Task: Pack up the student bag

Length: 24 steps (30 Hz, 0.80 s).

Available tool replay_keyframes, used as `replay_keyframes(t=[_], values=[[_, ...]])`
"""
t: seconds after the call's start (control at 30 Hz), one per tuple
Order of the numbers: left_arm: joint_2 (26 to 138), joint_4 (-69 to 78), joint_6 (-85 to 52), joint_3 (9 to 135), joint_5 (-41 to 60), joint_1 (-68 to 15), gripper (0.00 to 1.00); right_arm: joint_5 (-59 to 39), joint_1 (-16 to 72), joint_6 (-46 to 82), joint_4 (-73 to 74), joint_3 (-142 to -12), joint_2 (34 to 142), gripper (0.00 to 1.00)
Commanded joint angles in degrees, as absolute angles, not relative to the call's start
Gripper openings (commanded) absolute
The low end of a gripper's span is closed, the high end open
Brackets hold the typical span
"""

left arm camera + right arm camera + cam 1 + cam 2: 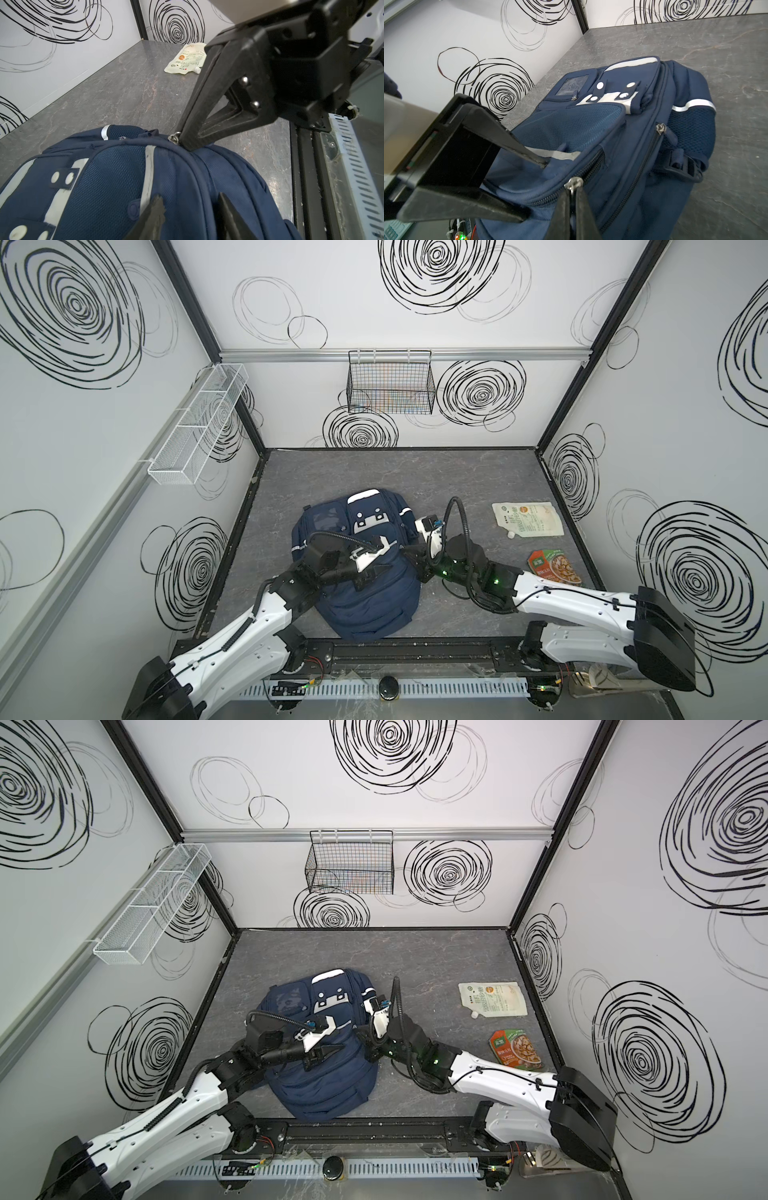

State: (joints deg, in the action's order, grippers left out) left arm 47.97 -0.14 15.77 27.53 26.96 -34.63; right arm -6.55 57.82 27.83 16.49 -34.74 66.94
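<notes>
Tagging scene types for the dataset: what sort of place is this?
Likely a lab robot cell, not a real room: swirl-printed white walls, a wire basket hung on a rail, and two robot arms mounted at a grey tabletop.

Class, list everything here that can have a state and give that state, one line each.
student bag, lying front-up, front pocket zip partly open
right gripper, shut on the zipper pull
left gripper, open over the student bag, holding nothing
white pouch, lying flat, cap on
red sachet, lying flat, looks unopened
</notes>
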Motion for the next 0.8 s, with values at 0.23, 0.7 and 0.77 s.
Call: replay_keyframes(t=[0.23, 0.7, 0.77], values=[[45.5, -1.2, 20.3, 27.9, 25.0, -35.1, 0.37, -10.0, 60.2, 25.5, 22.0, -38.8, 67.8, 0.0], [41.3, 0.9, 20.7, 26.5, 24.2, -34.5, 0.0, -5.3, 60.1, 24.8, 20.3, -38.7, 66.8, 0.0], [40.8, 0.9, 20.5, 26.3, 24.6, -34.5, 0.0, -2.1, 59.4, 25.6, 18.9, -37.9, 66.2, 0.0]])
